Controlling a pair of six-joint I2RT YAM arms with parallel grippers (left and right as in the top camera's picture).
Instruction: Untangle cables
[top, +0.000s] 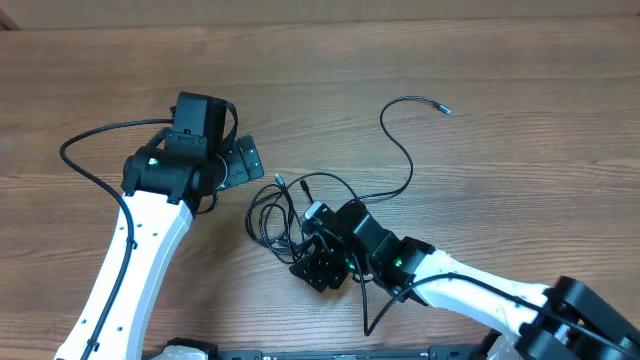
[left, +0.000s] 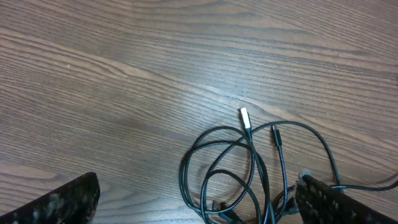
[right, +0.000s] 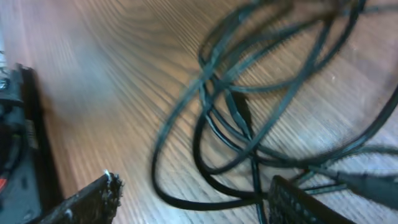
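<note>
1. Overhead, the right end effector (top: 320, 268) covers part of the cables (top: 285, 215), hiding the crossings beneath it.
2. In the left wrist view, the loops run off the bottom edge.
3. The right wrist view is blurred, so contact between its fingers (right: 93, 199) and the cords cannot be told.

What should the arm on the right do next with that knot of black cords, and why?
Probably ease the right gripper down a little and close on a single strand. Its jaws stand open right over the cables, whose loops cross beneath them in a tangle, and nothing looks gripped yet.
</note>
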